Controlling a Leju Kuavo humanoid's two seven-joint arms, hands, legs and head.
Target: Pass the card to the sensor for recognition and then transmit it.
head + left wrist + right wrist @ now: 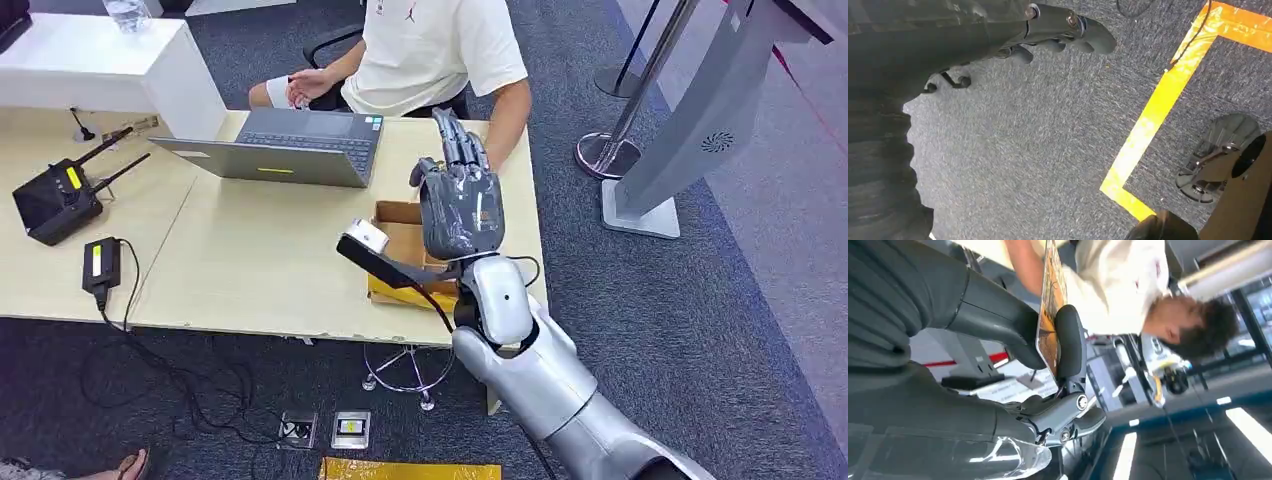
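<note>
On the far left of the pale wooden table sits a black radio controller with two antennas, and just right of it a black power brick with a yellow label, its cable trailing to the grey carpet. Further right an open grey laptop faces a seated person in a cream T-shirt. Right again, an open brown cardboard box lies near the table's edge, with the right wrist's small white-topped black camera unit in view beside it. The right hand is raised above the box — in the right wrist view its thumb and a dark finger pinch a thin orange printed card edge-on. The left hand hangs over carpet with yellow floor tape — fingers curled, nothing in them.
</note>
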